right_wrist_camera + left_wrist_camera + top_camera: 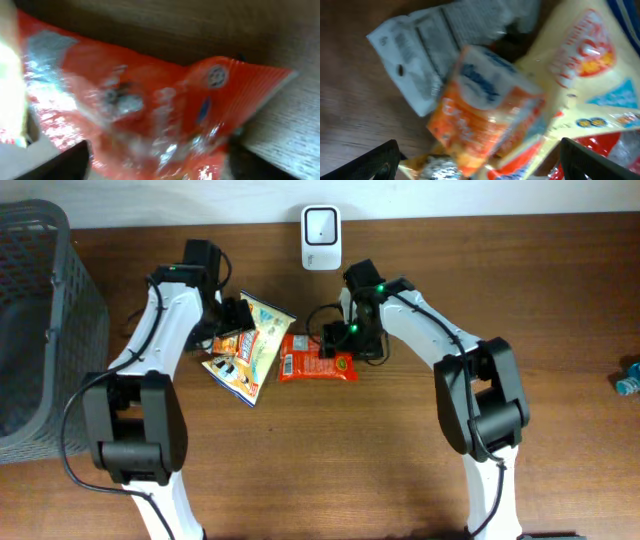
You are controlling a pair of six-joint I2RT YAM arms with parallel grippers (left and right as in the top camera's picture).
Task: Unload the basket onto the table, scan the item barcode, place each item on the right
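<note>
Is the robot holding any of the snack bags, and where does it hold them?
Nothing looks held. The left pincer stands wide open over the orange packet, and the right pincer is closing over the red packet. Neither packet is squeezed.

Red snack packet (318, 367) lying flat, yellow bag (255, 345) touching its left edge
</note>
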